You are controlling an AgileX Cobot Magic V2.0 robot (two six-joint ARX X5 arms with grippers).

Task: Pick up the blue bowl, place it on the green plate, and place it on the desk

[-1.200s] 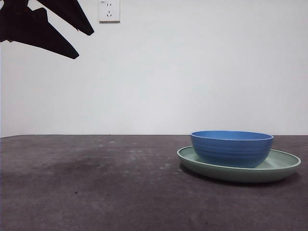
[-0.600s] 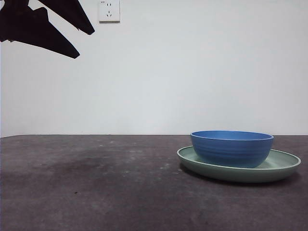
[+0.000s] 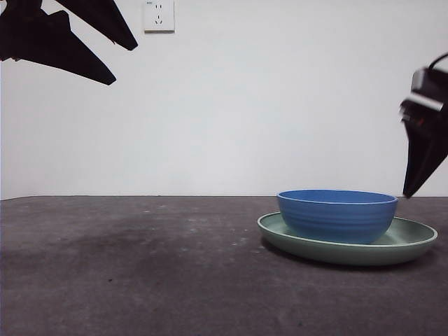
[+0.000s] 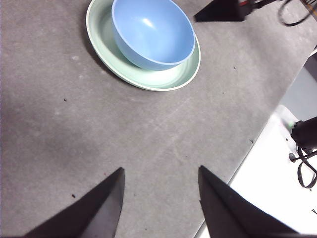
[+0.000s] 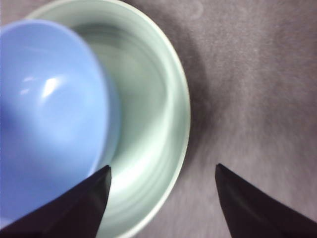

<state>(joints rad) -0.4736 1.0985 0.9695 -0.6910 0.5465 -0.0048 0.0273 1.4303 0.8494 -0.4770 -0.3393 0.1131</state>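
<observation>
The bowl is sitting inside the plate, off toward one side of it, and the plate is resting flat on the desk. The right gripper is hanging just above the plate's rim on the side away from the bowl, its jaws spread wide and gripping nothing. The left gripper is waiting well apart from the plate, high over bare desk, its jaws also parted and empty.

With the bowl in the plate, the stacking step looks done; the step in hand appears to be the picking up of the plate with the bowl in it. The next move likely calls for the right gripper to go down over the plate's rim, straddle it with one jaw inside and one outside, close, then lift the plate with the bowl in it before travelling.

Room is plentiful: a broad stretch of desk lies bare beside the plate, toward the left gripper. Beyond the plate on the other side the desk's edge is running fairly close, so that way looks the poorer choice.
</observation>
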